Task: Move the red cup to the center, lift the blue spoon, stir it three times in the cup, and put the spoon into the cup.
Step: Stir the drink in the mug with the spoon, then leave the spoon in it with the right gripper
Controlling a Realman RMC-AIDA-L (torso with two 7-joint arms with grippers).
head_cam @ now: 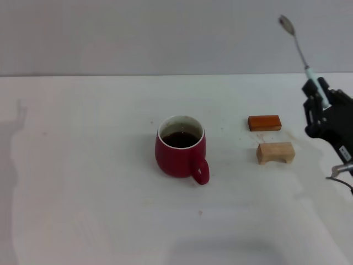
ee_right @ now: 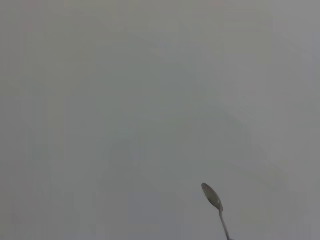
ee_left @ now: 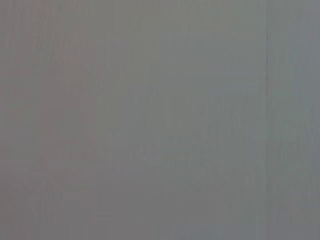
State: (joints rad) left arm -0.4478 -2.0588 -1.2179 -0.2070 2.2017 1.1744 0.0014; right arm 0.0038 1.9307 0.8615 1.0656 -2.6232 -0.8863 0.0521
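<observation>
The red cup (head_cam: 181, 153) stands mid-table holding dark liquid, its handle toward the robot. At the right edge, the right gripper (head_cam: 320, 99) pinches the blue spoon (head_cam: 300, 54) by its handle, bowl pointing up, well apart from the cup.

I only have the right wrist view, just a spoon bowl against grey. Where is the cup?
Observer: The red cup sits near the table's middle, dark liquid inside.
Operator: Who has the spoon?
Observer: The right gripper, at the table's right side, holds the blue spoon by its handle, bowl pointing up.
Operator: Anything between them?
Observer: An orange block and a wooden block lie on the table between cup and gripper.
</observation>
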